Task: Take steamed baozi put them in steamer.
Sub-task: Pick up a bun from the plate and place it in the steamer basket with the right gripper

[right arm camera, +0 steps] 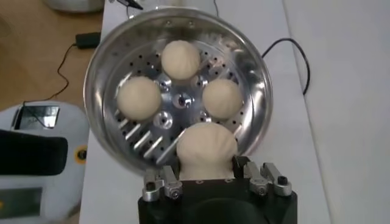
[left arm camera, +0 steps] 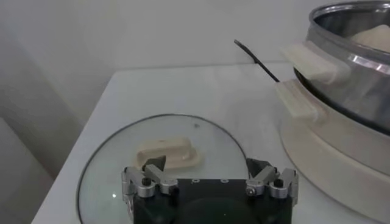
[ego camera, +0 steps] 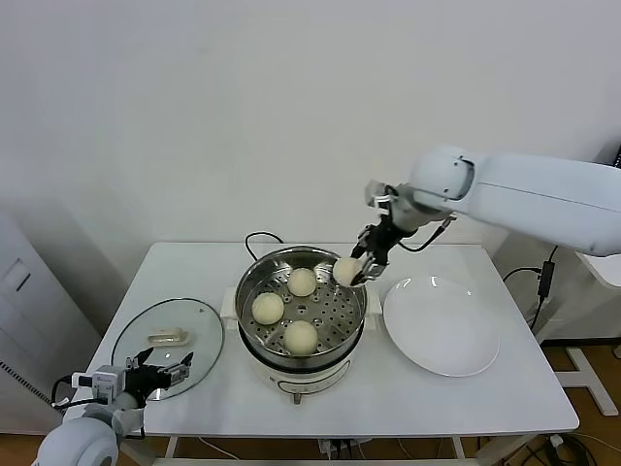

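The right end effector (ego camera: 355, 269) hangs over the far right rim of the steamer (ego camera: 247, 287), its fingers closed on one bun (ego camera: 345, 271); in the right wrist view that bun (right arm camera: 206, 148) sits clamped between the two fingers, just above the perforated tray (right arm camera: 143, 140). Three more buns already lie on the tray: one toward the back (ego camera: 302, 282), one on the left (ego camera: 268, 308) and one at the front (ego camera: 301, 336), spaced apart around the tray's centre and not touching each other. The free patch of tray lies on the right side, under and beside the held bun, with the steel wall of the pot close to it on the right. The steamer stands in the middle of the white bench (ego camera: 485, 398), on a white base with side handles (left arm camera: 309, 64). Just beside it on the right lies a flat white plate (ego camera: 441, 325). On the left lies a round glass lid (ego camera: 155, 340) with a cream handle (ego camera: 167, 338). A black cable (ego camera: 260, 238) curls behind the pot. The left end effector (ego camera: 160, 371) rests low at the near left corner, over the near edge of the lid, its fingers spread apart and holding nothing.
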{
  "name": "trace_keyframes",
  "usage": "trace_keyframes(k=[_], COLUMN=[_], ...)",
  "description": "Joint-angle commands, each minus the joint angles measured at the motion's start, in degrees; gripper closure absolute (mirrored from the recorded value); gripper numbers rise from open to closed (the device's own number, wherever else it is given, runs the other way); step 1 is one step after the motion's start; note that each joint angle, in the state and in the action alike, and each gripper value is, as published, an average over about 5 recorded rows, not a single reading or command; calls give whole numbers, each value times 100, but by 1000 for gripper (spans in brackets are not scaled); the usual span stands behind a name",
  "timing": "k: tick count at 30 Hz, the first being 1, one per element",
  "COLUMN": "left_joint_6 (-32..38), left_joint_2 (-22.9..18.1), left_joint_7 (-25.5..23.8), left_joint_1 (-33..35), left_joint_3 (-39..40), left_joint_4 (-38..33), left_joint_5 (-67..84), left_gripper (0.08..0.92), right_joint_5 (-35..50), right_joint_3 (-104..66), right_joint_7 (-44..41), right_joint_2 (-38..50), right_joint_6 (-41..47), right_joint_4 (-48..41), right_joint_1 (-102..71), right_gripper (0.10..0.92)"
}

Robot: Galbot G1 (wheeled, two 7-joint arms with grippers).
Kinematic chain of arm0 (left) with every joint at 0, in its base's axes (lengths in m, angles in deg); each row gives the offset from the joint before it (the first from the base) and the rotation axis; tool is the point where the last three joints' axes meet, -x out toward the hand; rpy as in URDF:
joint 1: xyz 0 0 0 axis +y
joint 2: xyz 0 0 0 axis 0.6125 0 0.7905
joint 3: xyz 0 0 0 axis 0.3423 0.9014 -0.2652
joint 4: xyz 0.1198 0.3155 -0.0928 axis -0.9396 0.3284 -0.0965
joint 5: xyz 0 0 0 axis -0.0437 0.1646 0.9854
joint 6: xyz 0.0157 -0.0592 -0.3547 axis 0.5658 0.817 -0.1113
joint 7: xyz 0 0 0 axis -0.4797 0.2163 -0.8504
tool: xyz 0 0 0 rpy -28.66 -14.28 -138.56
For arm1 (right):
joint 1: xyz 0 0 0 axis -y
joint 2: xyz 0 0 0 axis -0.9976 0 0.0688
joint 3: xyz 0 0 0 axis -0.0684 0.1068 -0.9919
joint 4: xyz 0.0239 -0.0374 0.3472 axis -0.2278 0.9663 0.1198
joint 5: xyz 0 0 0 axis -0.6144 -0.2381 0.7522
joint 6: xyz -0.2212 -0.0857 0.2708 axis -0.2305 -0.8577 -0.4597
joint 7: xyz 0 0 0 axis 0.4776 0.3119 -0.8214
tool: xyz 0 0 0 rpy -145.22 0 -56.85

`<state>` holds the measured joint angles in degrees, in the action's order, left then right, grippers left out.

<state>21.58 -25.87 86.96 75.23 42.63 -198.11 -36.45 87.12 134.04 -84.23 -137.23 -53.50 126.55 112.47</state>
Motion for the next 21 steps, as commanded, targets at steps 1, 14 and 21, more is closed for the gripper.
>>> trace_keyframes(k=[1, 14, 21], left_joint_6=[2, 5, 17], left_joint_2=[-4, -54, -76], left_joint_7=[-2, -3, -11], left_joint_1=[-8, -15, -14], left_joint_3=[-2, 1, 4], left_joint_4=[8, 23, 51], left_joint_5=[0, -1, -1], left_gripper=[177, 177, 177], right_joint_5=[354, 308, 234], right_joint_3=[70, 128, 105], right_joint_7=[802, 1301, 1464], right_joint_2=[-434, -555, -497], right_joint_6=[595, 901, 965], right_joint_4=[213, 250, 293], right_joint_1=[-152, -564, -805], right_gripper=[491, 489, 491])
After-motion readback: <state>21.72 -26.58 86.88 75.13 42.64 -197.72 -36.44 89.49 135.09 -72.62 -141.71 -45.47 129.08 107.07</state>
